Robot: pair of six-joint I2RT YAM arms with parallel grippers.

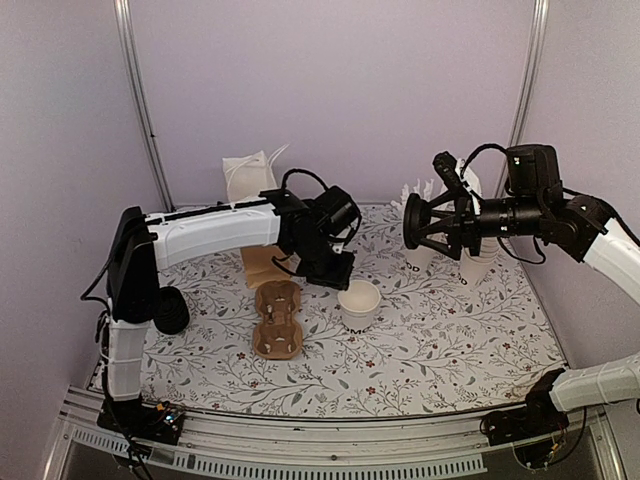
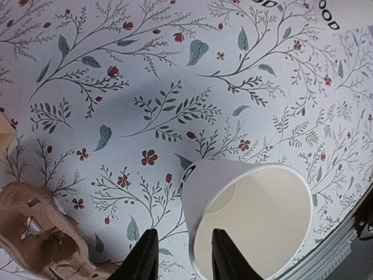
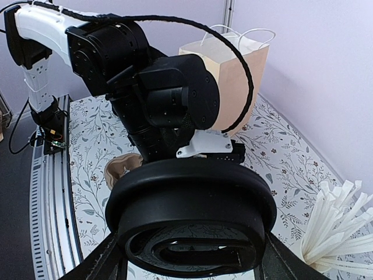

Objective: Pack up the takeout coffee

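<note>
On my bench [image 1: 440, 340], spread with a cloth of leafy sprigs and red flowers, a brown cardboard cup carrier [image 1: 277, 318] lies flat near the middle. A brown paper bag [image 3: 239, 87] with white handles stands upright just behind it. White paper straws [image 3: 335, 219] fan out at the far right.

The left arm [image 1: 215, 228] reaches from the left edge toward the middle of the frame. Its wrist bends down and the left claw [image 1: 338, 274] points downward, fingers partly apart. The right arm [image 1: 600, 240] stretches level from the right edge, and the right claw [image 1: 415, 225] is clamped wide across a black lid [image 3: 192, 204].
</note>
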